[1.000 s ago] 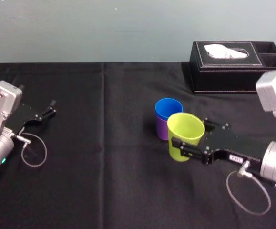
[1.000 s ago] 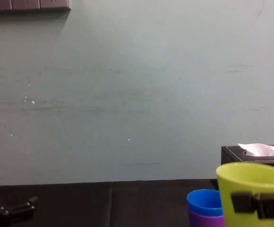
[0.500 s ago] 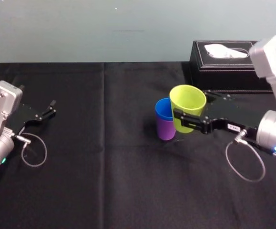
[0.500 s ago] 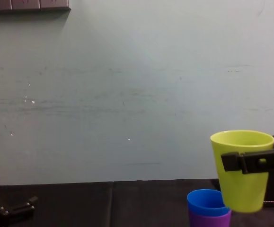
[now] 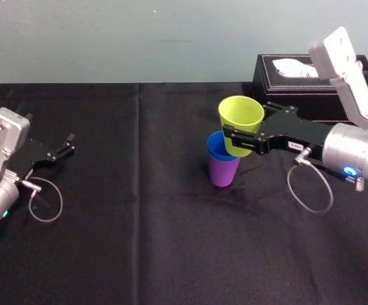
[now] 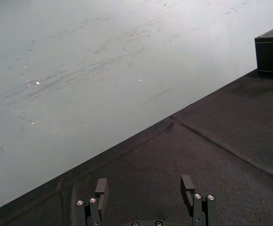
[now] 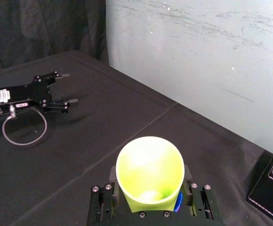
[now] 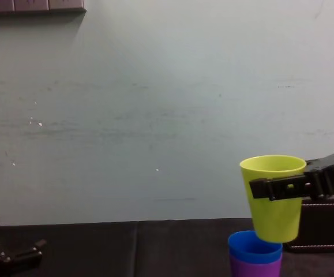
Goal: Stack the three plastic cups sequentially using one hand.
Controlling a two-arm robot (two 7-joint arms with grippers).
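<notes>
Gripping the yellow-green cup (image 5: 241,117) by its sides, the right hand (image 5: 241,140) holds it upright off the bench (image 5: 139,222). Just beneath the hand stands the blue cup (image 5: 217,150), nested in the purple cup (image 5: 222,171). Well to its left, the left hand (image 5: 66,145) rests parked, fingers spread.

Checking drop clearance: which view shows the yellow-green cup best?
Chest view: the yellow-green cup shows full-height, side-on, in the right end effector, base at the blue cup's rim. Head view shows it from above, overlapping the blue cup. Right wrist view looks into its mouth.
</notes>
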